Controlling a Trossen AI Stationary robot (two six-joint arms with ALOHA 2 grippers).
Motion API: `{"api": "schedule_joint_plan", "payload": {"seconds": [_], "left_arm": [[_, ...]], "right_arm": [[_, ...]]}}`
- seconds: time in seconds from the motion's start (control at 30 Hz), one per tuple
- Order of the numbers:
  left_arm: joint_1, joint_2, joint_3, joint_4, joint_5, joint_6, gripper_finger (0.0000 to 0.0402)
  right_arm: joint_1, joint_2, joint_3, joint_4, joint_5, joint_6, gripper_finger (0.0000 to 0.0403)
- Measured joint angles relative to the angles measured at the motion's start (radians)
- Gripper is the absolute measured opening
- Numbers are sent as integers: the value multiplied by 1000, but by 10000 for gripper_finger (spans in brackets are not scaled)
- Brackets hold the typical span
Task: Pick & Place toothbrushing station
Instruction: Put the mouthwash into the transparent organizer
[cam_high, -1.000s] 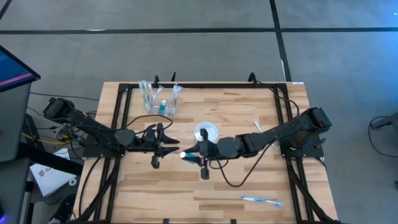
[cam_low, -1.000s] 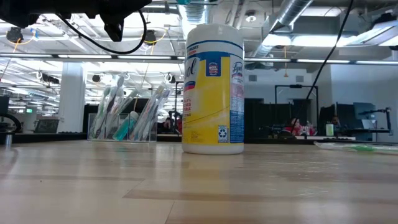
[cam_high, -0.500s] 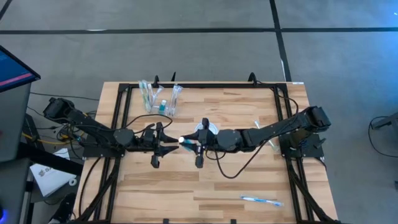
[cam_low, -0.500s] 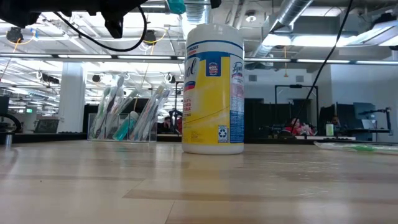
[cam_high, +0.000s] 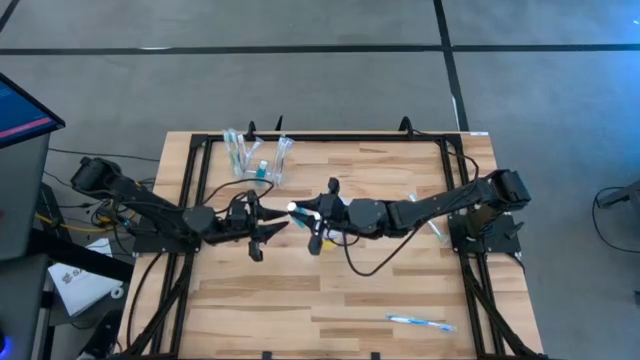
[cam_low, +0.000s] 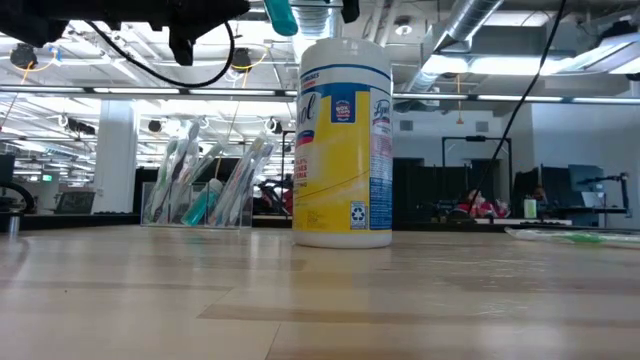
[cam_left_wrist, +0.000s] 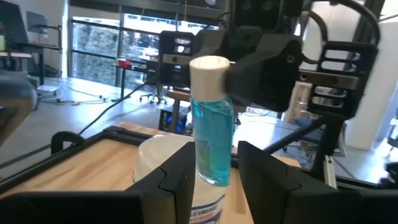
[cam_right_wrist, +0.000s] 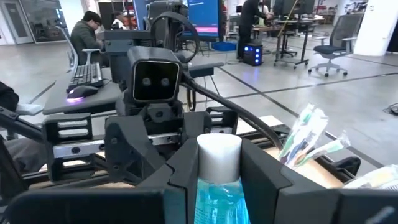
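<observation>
Where you look straight down from the high view, your two arms meet over the middle of the table (cam_high: 400, 290): the left end effector (cam_high: 262, 228) reaches in from the left, its fingers parted and empty, and the right end effector (cam_high: 312, 215) faces it, clamped on a small bottle (cam_high: 297, 209) with a white cap. The toothbrushing station (cam_high: 258, 160), a clear stand holding brushes, sits near the table's far edge, well apart from both end effectors, and a loose toothbrush (cam_high: 420, 322) lies near the front right. In the low view you see a yellow wipes tub (cam_low: 344, 143) upright mid-table, the toothbrushing station (cam_low: 205, 188) behind it and to its left, and the bottle's teal body (cam_low: 280, 14) high above the tub. In the left wrist view your own fingers (cam_left_wrist: 171, 177) stand apart with nothing between them, and the bottle (cam_left_wrist: 211, 121) of blue liquid is just beyond them, gripped by the other arm above the tub's white lid (cam_left_wrist: 163, 160). In the right wrist view the fingers (cam_right_wrist: 264, 177) press both sides of the bottle (cam_right_wrist: 219, 180); a seated person (cam_right_wrist: 87, 34) shows in the room behind.
</observation>
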Motion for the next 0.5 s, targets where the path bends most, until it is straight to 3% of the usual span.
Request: {"api": "schedule_joint_plan", "payload": {"seconds": [0.23,0.5], "left_arm": [[18,91,44,33,-70,0,114],[18,110,73,33,-110,0,114]], "right_arm": [[-7,0,0,-1,5,-3,81],[-6,-3,1,1,53,-29,81]]}}
